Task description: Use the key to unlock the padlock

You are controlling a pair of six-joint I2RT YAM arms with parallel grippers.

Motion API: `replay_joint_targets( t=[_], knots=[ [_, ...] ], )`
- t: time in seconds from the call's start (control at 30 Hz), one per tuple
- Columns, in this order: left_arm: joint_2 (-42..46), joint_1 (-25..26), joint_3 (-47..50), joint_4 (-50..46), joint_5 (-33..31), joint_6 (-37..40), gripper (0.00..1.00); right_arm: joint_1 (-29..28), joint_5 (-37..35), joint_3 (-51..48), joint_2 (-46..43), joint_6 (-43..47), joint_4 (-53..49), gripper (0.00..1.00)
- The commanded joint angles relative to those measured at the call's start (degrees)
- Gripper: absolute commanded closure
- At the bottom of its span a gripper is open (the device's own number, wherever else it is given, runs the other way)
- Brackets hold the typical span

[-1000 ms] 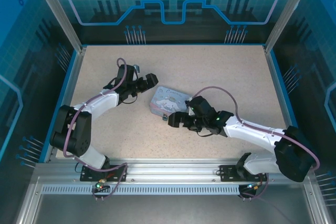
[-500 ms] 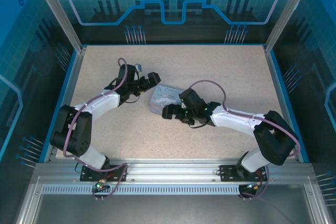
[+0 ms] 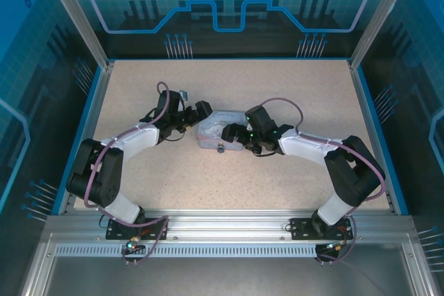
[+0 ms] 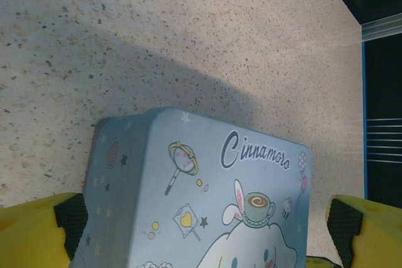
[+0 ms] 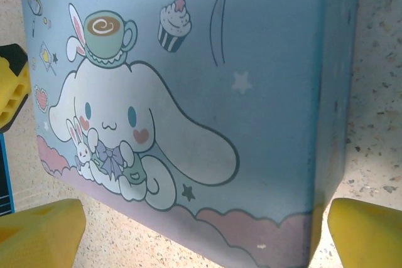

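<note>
The pale blue tin (image 3: 214,132) with a white cartoon figure lies mid-table. A tiny dark piece at its near edge looks like the padlock (image 3: 219,148). The key is out of view. My left gripper (image 3: 202,117) is at the tin's left end. In the left wrist view the left gripper (image 4: 201,243) is open, and its yellow fingers (image 4: 38,233) straddle the tin (image 4: 207,180). My right gripper (image 3: 233,133) is over the tin's right part. In the right wrist view the right gripper (image 5: 201,236) is open around the tin (image 5: 251,61), its right fingertip (image 5: 367,233) close beside a corner.
The speckled tabletop (image 3: 277,88) has open room behind and in front of the tin. Blue frame rails (image 3: 97,102) border the table. The left gripper's yellow finger (image 5: 11,86) shows beyond the tin's far end in the right wrist view.
The right arm has moved away from its base, bringing its gripper over the tin. The left gripper has edged down toward the tin's left end. The tin has turned slightly.
</note>
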State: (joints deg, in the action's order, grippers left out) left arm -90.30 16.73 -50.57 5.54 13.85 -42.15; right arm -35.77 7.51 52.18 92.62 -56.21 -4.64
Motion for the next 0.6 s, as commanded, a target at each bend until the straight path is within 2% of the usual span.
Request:
replay_joint_targets(
  t=[0.0,0.23,0.57],
  knots=[
    [0.07,0.90,-0.07,1.86,1.60,-1.42,0.01,0.35,1.63,-1.29,-2.71,1.87,1.27,0.00],
    [-1.19,2.87,-0.41,3.92,1.98,-3.11,0.01,1.51,-2.91,-3.24,-9.64,7.05,-6.15,0.00],
    [0.52,4.61,1.42,3.29,-0.25,-2.99,0.01,4.42,-2.02,-2.73,-10.35,9.16,-7.99,0.00]
  ],
)
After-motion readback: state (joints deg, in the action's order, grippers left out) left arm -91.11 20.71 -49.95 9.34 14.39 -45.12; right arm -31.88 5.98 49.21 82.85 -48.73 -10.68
